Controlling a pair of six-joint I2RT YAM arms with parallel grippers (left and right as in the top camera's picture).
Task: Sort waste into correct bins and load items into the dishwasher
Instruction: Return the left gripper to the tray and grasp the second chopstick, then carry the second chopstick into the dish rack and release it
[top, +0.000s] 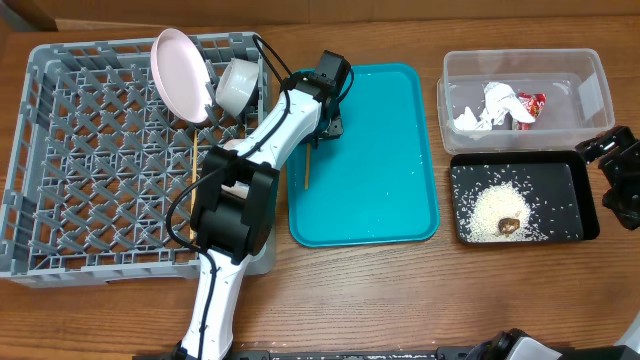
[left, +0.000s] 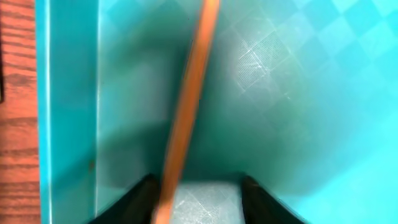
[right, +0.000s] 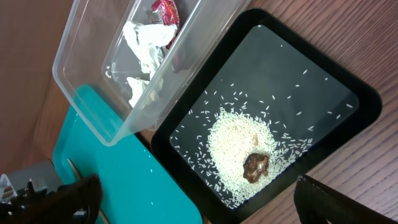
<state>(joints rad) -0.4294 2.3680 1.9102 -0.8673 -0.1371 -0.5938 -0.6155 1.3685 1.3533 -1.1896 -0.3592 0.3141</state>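
Note:
My left gripper (top: 325, 122) hangs over the teal tray's (top: 380, 150) left part. Its fingers (left: 198, 199) are apart, with a thin wooden chopstick (left: 189, 93) between them, close to the left finger; the chopstick (top: 308, 168) lies on the tray. A second chopstick (top: 192, 170), a pink plate (top: 178, 72) and a white bowl (top: 238, 85) sit in the grey dish rack (top: 90, 150). My right gripper (top: 615, 180) is open and empty (right: 198, 183) by the black tray (right: 348, 93), which holds rice (right: 230, 143) and a brown lump (right: 256, 165). The clear tub (right: 93, 81) holds crumpled paper (right: 146, 40) and the red wrapper (right: 165, 9).
The clear tub (top: 590, 90) stands at the back right with the black tray (top: 570, 190) just in front of it. The teal tray sits between the rack and these bins, with a few rice grains on it. My left arm lies across the rack's right edge.

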